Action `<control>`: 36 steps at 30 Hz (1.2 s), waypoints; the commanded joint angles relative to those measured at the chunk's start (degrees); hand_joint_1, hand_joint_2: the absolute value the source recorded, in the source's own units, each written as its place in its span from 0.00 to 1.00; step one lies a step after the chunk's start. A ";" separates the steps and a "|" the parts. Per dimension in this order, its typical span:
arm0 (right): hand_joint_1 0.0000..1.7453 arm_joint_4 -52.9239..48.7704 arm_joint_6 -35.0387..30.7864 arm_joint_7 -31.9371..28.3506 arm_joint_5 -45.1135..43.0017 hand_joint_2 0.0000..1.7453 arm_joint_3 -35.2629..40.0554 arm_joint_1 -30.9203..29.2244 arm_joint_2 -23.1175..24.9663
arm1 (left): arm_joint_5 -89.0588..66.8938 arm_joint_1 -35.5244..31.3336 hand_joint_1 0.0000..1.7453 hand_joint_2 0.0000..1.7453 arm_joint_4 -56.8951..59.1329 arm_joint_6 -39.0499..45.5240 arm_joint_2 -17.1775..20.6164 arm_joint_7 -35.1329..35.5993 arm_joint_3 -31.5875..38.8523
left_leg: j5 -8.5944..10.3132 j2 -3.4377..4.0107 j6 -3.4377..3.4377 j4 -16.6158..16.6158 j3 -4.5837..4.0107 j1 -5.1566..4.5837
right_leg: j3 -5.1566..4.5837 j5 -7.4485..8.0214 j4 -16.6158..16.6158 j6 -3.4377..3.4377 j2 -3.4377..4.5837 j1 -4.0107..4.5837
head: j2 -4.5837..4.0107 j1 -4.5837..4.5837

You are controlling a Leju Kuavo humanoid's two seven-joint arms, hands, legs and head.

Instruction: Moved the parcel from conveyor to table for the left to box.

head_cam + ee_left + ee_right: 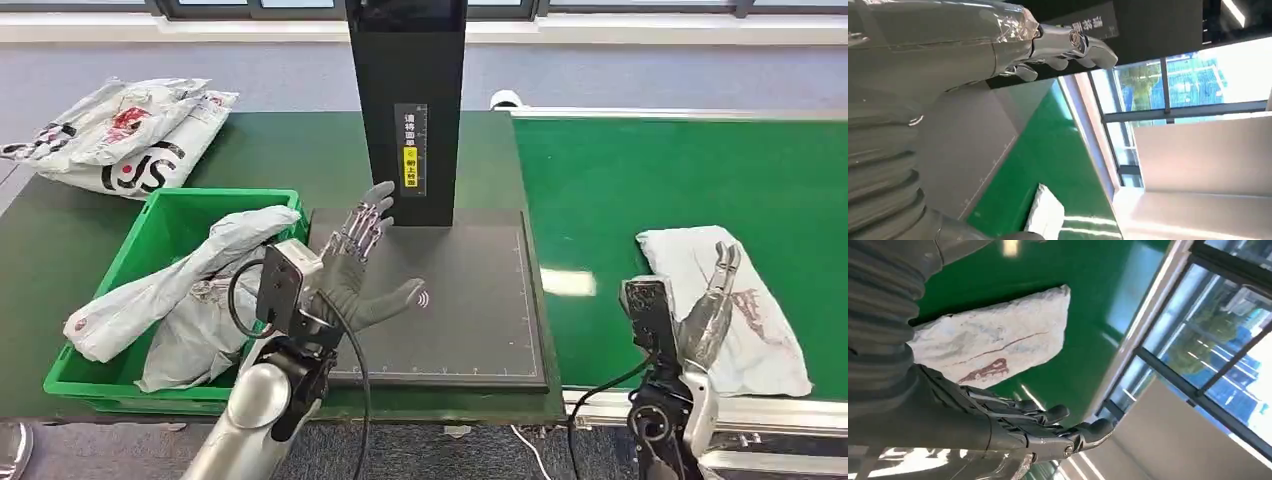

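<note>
Pale grey plastic film, creased and printed with a reddish mark, makes up the parcel (735, 300), which lies flat on the green conveyor (640, 180) near its front edge. It looks like a soft mailer bag, so I judge it light, limp and rather slick; it will likely sag and fold when lifted. Gathering a pinch of loose film along the near edge, or scooping under the middle, seems a safer hold than pressing on the flat top. The right hand (712, 305) is over the parcel's near left part with its fingers extended and apart, holding nothing; whether the fingertips touch the film I cannot tell. What is inside the bag is hidden, and the hand and wrist cover part of it.

The left hand (360, 265) hovers spread and empty above the dark scanner mat (480, 310) on the table (280, 150), beside the black post (408, 100). To its left the green bin (160, 215) holds other grey bags (190, 290), and more bagged parcels (120, 135) sit at the table's far corner, partly cut off by the frame
</note>
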 commanded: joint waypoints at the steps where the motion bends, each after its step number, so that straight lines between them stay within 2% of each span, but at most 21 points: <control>1: 0.00 8.37 -1.93 1.27 2.21 1.00 -5.76 -1.48 -1.23 | -0.27 -1.99 0.00 1.00 3.82 -0.36 0.58 0.27 -3.46 | 0.04 -0.13 0.00 -0.09 0.10 0.05 | 0.18 0.01 -0.15 -0.03 -0.19 0.06 | 0.02 0.00; 10: 0.00 20.69 -4.33 2.60 6.24 1.00 -12.84 -4.43 -2.59 | -0.33 -1.08 0.00 1.00 5.17 0.18 -0.43 0.04 -1.40 | 0.04 -0.07 0.02 -0.08 0.11 0.04 | 0.19 0.03 -0.14 -0.02 -0.12 0.05 | 0.02 0.00; 14: 0.00 25.05 -4.91 1.38 6.52 1.00 -14.57 -5.44 -2.81 | -0.34 -0.61 0.00 1.00 4.55 0.18 -0.63 0.00 -0.66 | 0.07 -0.14 0.02 -0.17 0.17 0.08 | 0.31 0.06 -0.27 -0.04 -0.21 0.09 | 0.02 0.00; 27: 0.00 41.81 -4.73 3.83 9.83 1.00 -16.82 -10.93 -4.51 | -0.41 0.78 0.00 1.00 3.80 0.14 0.11 -0.05 0.38 | 0.01 0.03 0.02 -0.11 0.15 0.04 | 0.21 0.05 -0.16 -0.02 -0.02 0.06 | 0.02 0.00; 36: 0.00 49.20 -3.47 5.27 11.59 1.00 -16.53 -14.06 -5.62 | -0.36 0.98 0.00 1.00 3.92 -0.11 0.57 -0.11 0.10 | 0.00 0.06 0.00 -0.10 0.14 0.04 | 0.19 0.05 -0.13 -0.03 0.01 0.05 | 0.02 0.00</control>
